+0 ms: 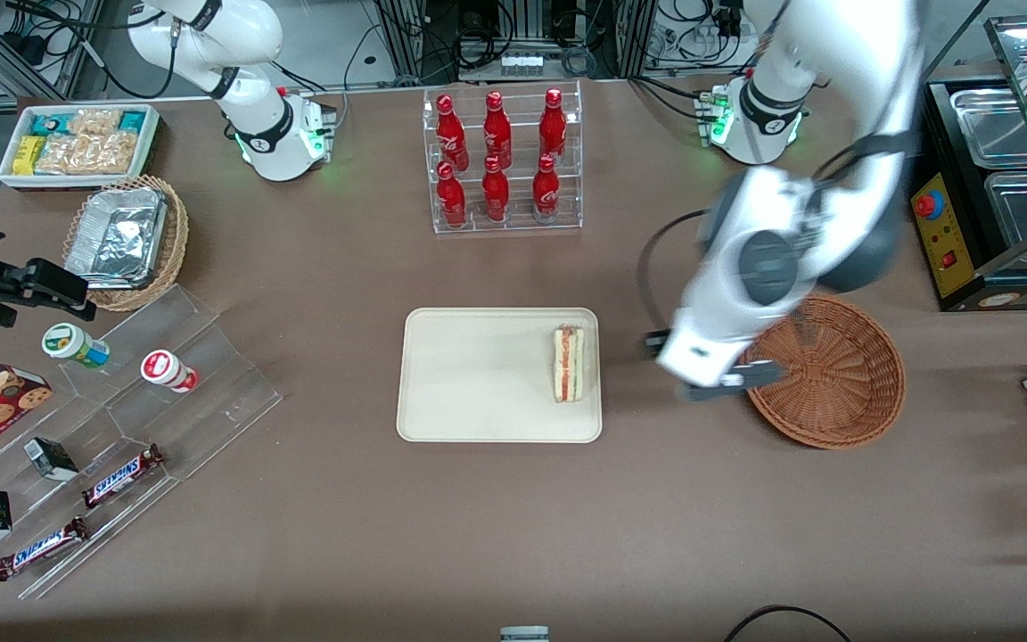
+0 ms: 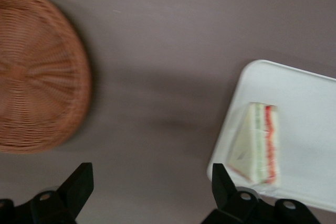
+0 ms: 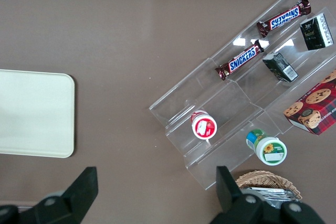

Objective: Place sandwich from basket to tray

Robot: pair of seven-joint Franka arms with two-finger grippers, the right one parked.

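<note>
**A:** What do we see of the sandwich (image 1: pixel 569 364)?

**B:** A small wedge of pale bread, its cut face striped red, pink and green. It lies on the cream tray (image 1: pixel 469 374), close against the tray's short rim at the working arm's end, with its long side running along that rim.

**A:** And the gripper (image 1: pixel 711 382)?

**B:** We find it above bare table, between the tray and the reddish-brown wicker basket (image 1: pixel 834 373) — its dark fingers (image 2: pixel 79 184) spread wide, nothing between them. One finger reaches over the basket's near rim in the front view.

**A:** How much open room around the edges?

**B:** Most of the tray's surface lies bare toward the parked arm's end. A strip of brown table (image 1: pixel 513 535) separates the tray from the basket; they do not touch. The table nearer the front camera is open. A clear rack of red bottles (image 1: pixel 503 160) stands farther from the camera, well apart from the tray.
</note>
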